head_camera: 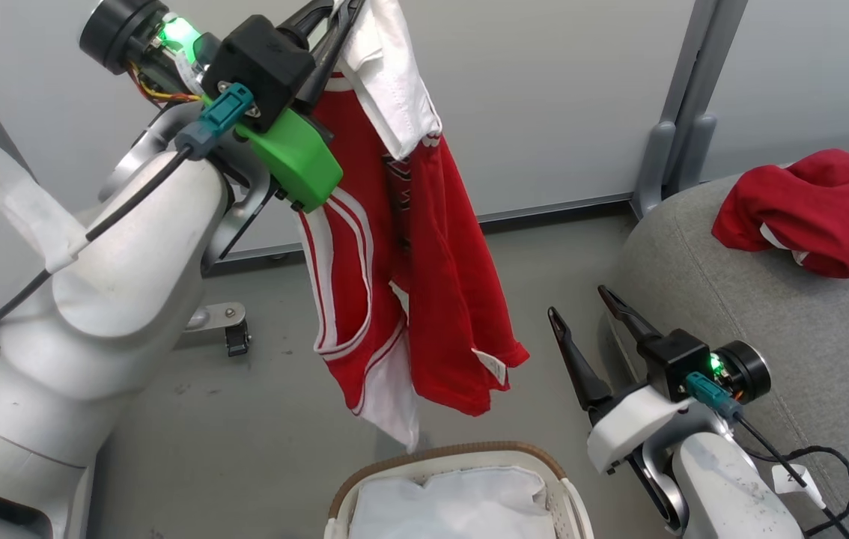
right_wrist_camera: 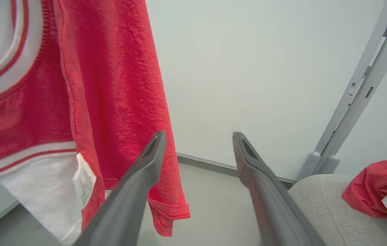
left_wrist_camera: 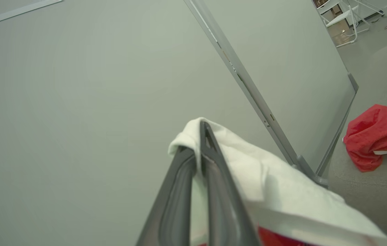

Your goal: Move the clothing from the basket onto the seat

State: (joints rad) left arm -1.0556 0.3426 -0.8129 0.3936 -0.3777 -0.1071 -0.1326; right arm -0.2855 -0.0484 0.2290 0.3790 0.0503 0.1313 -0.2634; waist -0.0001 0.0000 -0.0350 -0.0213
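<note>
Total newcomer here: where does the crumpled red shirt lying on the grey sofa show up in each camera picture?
Head view: crumpled red shirt upper right, on the seat.
Left wrist view: shirt at right edge, mid-height.
Right wrist view: shirt in lower right corner.
Shared landmark: grey partition post to its left.

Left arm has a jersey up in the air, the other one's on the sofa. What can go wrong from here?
1. The left gripper pinches the hanging jersey only by a fold of white trim near its fingertips, so a fast swing might pull it free.
2. The jersey's lowest hem hangs just above the basket rim, and the open right gripper stands between it and the seat. A low sideways carry could snag on either one.
</note>
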